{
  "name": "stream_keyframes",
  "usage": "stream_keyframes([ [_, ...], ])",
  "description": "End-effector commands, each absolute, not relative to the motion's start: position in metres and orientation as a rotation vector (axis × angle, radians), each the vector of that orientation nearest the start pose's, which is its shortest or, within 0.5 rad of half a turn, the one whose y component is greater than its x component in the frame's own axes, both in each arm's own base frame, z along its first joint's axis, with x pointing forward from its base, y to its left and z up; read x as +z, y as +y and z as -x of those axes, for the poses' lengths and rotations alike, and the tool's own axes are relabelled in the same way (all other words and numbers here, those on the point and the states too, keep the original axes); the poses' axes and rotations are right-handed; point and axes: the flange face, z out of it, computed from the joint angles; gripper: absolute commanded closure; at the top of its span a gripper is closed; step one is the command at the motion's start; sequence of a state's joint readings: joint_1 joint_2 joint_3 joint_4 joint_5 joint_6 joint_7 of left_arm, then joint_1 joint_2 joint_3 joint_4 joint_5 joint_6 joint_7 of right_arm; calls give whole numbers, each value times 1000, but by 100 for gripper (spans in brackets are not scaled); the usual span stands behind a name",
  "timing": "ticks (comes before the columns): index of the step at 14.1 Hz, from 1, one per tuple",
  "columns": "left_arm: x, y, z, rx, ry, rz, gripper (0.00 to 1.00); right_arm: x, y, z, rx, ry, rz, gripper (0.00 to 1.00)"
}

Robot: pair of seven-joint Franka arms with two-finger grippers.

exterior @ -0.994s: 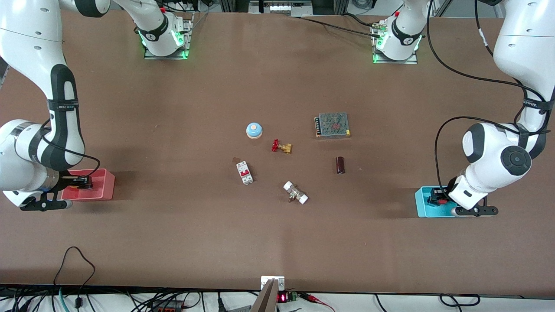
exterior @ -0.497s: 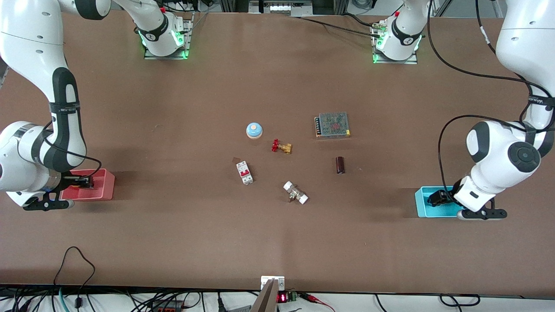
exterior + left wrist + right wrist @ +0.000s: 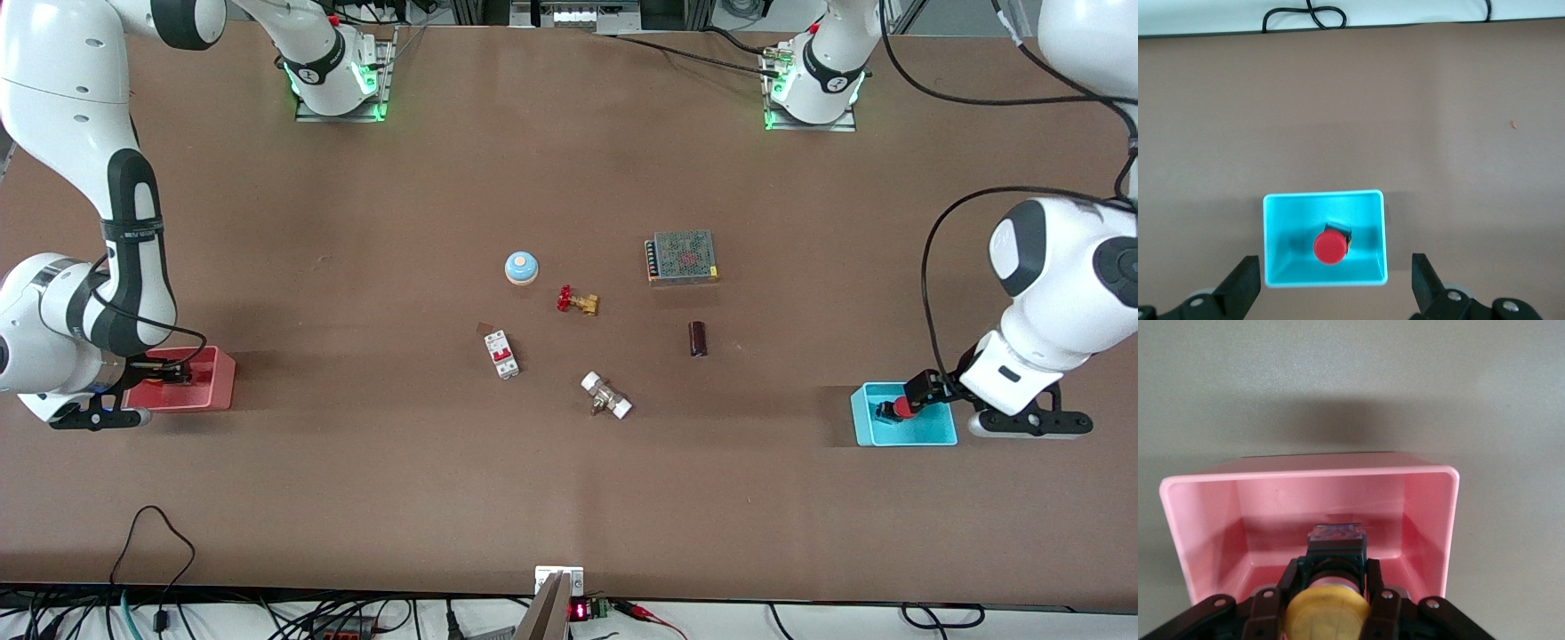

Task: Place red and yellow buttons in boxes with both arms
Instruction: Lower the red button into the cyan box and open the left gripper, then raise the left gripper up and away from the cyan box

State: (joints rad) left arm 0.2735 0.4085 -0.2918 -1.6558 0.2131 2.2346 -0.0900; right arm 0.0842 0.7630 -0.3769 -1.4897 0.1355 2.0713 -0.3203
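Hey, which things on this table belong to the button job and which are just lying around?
Job: red button in cyan box; yellow button held over pink box.

Lying about: blue dome bell, brass valve, circuit breaker, power supply, white-capped fitting, dark cylinder.

Robotics lab bench. Two white arms bolted on base plates (image 3: 340, 108) with green status lights, brown table (image 3: 373, 480), loose cables (image 3: 151, 542) along its edge, scattered test parts: circuit breaker (image 3: 502, 354), power supply (image 3: 683, 256), brass valve (image 3: 578, 301).
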Motion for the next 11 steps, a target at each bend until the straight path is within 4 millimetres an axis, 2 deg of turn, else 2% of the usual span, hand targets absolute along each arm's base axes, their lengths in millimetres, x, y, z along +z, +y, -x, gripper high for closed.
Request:
stream_keyframes([
  [1, 452, 8, -660, -275, 31, 3055, 0, 229, -151, -686, 244, -61, 3221, 63],
  [2, 472, 6, -653, -272, 31, 3044, 0, 229, -151, -686, 244, -62, 3222, 63],
  [5, 511, -13, -634, -265, 52, 3044, 0, 225, -151, -686, 237, -62, 3225, 63],
  [11, 558, -23, -608, -275, 27, 3064, 0, 218, -151, -687, 212, -52, 3217, 60],
])
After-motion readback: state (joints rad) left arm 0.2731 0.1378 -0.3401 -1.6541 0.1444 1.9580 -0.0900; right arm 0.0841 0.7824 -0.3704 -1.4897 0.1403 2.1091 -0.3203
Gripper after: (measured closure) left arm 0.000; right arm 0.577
